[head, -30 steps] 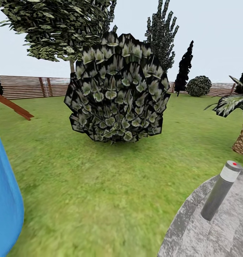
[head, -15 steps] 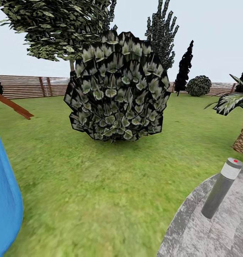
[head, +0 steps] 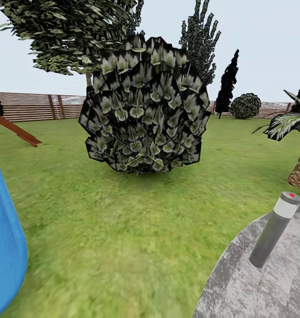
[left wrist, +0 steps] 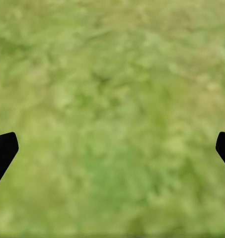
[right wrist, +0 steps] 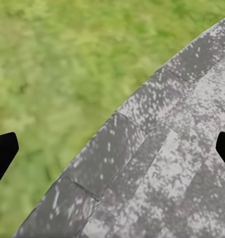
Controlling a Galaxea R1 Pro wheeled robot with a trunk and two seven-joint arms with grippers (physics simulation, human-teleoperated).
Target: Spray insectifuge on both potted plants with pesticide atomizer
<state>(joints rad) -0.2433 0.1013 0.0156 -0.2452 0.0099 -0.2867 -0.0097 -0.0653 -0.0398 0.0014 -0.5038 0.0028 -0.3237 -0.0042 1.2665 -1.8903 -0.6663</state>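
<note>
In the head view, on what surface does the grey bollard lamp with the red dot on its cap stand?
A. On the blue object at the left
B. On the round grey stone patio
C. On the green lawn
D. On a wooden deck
B: the bollard lamp rises from the mottled grey stone patio, whose curved edge meets the lawn.

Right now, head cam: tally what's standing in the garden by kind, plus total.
Broad-leaved bush: 1
Round shrub by the fence: 1
Trees: 3 (leafy tree, spiky tree, dark cypress)
Palm-like plant: 1, partly cut off
Bollard lamp: 1, on the stone patio
Blue object: 1, cut off at the edge
Total: 8
</note>
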